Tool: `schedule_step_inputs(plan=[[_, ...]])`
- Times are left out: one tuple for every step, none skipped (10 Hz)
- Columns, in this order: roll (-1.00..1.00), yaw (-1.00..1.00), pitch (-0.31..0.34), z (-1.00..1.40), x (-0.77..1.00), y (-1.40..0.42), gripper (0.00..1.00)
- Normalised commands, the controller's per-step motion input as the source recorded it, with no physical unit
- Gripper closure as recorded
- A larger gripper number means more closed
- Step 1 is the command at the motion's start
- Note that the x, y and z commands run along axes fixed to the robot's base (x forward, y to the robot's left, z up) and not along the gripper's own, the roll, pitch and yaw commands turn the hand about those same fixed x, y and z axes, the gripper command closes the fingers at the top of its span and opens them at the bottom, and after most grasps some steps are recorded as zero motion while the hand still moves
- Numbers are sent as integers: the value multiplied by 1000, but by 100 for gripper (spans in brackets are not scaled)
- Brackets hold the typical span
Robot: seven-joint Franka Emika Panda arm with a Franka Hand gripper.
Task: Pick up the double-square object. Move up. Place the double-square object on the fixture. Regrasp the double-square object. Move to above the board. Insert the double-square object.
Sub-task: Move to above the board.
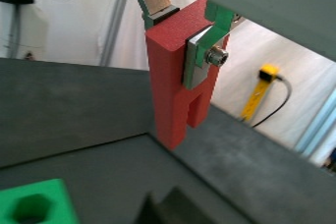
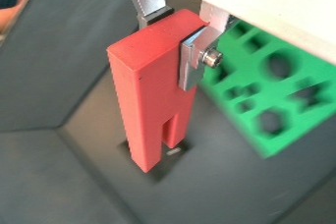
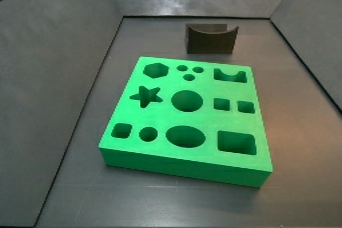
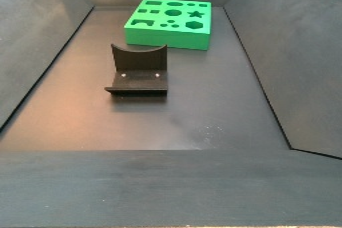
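Observation:
In both wrist views my gripper [image 1: 182,36] [image 2: 175,36] is shut on the double-square object [image 1: 175,85] [image 2: 144,90]. This red block hangs upright, with its notch and two prongs pointing down. Silver fingers [image 2: 194,56] clamp its upper end on both sides. The green board [image 2: 269,85] [image 1: 33,203] lies on the floor beside and below the block. A dark shape that may be the fixture [image 2: 155,161] sits right under the prongs. Both side views show the fixture [image 3: 211,37] [image 4: 138,70] and the board [image 3: 187,107] [image 4: 170,22], but neither the gripper nor the block.
Dark sloping walls [image 3: 60,62] [image 4: 267,62] enclose the grey floor on all sides. A yellow-handled tool with a black cable [image 1: 266,83] lies outside the bin.

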Motion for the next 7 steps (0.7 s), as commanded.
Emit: schedule_step_inputs(plan=[[-1000,-40,-171,43,-1000,-819,100],[-1000,-39,-182,29,-1000,-766,100],[-1000,-41,-203,27,-780,-511,100],[-1000,-50,-211,19,-548,-307,100],[-1000,-57,-219,2,-316,-119,100],[-1000,-64,-224,5,-241,-68,100],[-1000,-67,-236,0,-160,-12,100]])
